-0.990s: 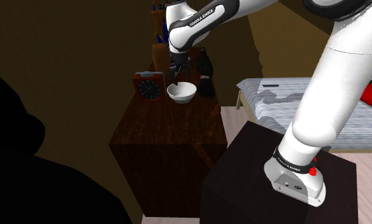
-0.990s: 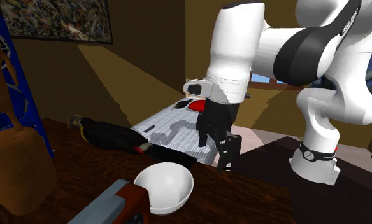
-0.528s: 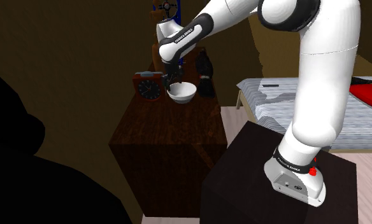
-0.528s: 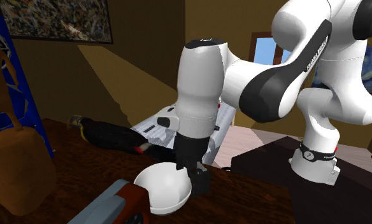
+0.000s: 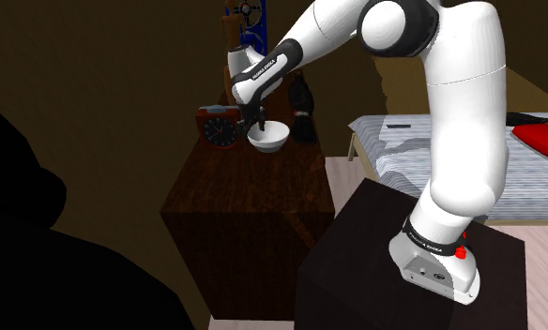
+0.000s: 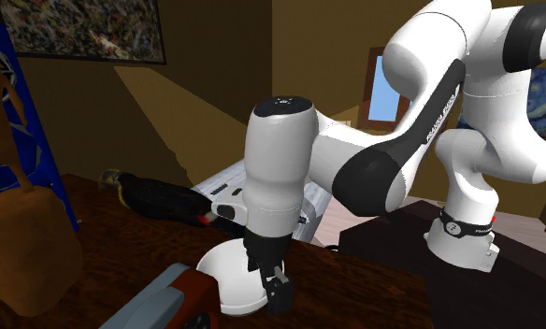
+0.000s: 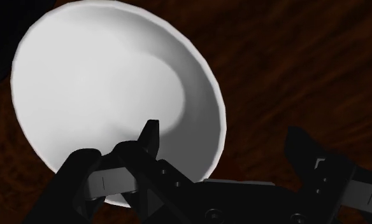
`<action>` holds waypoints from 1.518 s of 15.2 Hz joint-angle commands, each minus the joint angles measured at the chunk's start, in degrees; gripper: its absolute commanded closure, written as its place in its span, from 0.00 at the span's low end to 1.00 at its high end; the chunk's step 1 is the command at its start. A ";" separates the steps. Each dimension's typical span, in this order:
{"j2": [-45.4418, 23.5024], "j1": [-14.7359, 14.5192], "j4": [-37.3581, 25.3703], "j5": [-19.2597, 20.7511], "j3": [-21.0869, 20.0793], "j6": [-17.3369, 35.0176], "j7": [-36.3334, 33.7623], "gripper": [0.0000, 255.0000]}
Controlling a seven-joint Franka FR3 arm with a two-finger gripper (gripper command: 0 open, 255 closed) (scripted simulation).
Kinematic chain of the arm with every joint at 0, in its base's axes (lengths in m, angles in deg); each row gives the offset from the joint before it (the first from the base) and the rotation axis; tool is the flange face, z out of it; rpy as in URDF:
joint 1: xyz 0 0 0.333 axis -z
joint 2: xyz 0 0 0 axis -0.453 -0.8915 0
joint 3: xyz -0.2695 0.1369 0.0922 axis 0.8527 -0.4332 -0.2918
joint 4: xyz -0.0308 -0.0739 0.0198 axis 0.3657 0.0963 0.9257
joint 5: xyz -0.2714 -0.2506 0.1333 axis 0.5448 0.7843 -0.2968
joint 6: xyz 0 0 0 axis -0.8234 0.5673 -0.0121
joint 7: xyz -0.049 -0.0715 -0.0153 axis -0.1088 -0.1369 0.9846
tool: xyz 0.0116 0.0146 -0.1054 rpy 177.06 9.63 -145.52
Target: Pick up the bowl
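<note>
A white bowl [image 5: 270, 138] stands upright on a dark wooden dresser [image 5: 244, 202]. My black gripper [image 5: 258, 123] has come down on the bowl's rim at the side toward the shoulder view's left. In the wrist view the gripper [image 7: 225, 132] is open: one finger [image 7: 150, 137] reaches inside the bowl [image 7: 95, 83], the other finger [image 7: 304, 149] stands outside over the wood, and the rim runs between them untouched. The second exterior view has the gripper [image 6: 270, 278] low at the bowl [image 6: 229, 285], on the side facing the stand.
A red-framed clock [image 5: 219, 128] stands right beside the bowl and a black bottle [image 5: 302, 107] just behind it. A brown vase [image 6: 19, 243] sits further along the dresser. A bed [image 5: 525, 173] with a grey cover lies beyond my dark stand [image 5: 375, 272].
The arm swung over and lowered the gripper from above and beside the bowl down onto its rim. The fingers stayed apart. The bowl has not moved.
</note>
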 commanded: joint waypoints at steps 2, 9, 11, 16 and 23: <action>-1.10 -0.01 0.42 0.19 0.09 1.53 -0.24 0.00; -1.07 0.00 0.41 0.19 0.09 1.50 -0.23 1.00; -1.06 0.00 0.42 0.19 0.09 1.50 -0.23 1.00; 0.13 0.03 -0.17 -0.03 -0.01 -0.27 0.08 1.00; 2.70 0.08 -1.97 -0.54 -0.21 -4.61 0.82 1.00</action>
